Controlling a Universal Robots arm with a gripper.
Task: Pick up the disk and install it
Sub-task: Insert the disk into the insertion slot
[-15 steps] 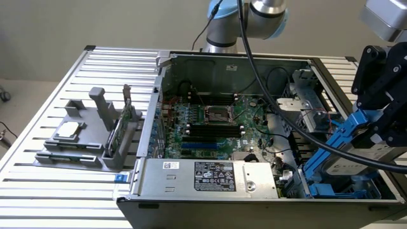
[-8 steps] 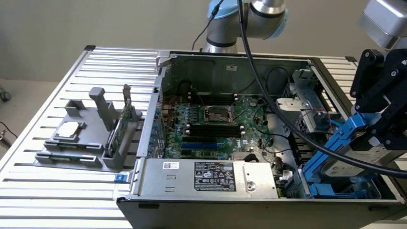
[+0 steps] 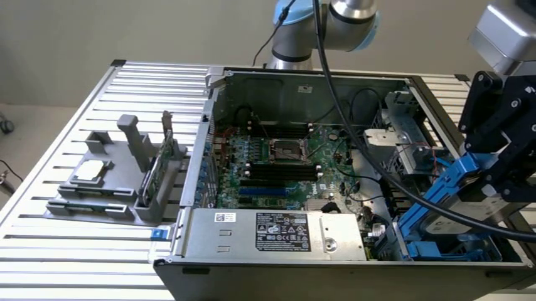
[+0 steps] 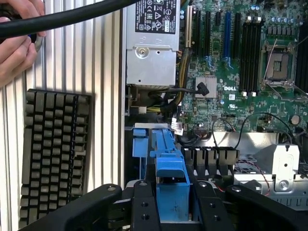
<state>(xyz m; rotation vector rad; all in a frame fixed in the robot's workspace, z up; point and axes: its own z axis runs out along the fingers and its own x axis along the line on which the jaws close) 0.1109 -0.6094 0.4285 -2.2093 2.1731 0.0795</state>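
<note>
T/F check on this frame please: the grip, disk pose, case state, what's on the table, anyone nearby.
1. The tool grips the disk by its blue carrier. True.
2. The disk lies flat outside the case. False: it is held tilted over the case's corner at the exterior view's right.
3. The case is closed. False: it is open, with the motherboard exposed.
4. A keyboard lies on the slatted table beside the case. True.
5. Nobody is near the rig. False: a hand is at the black cable.
</note>
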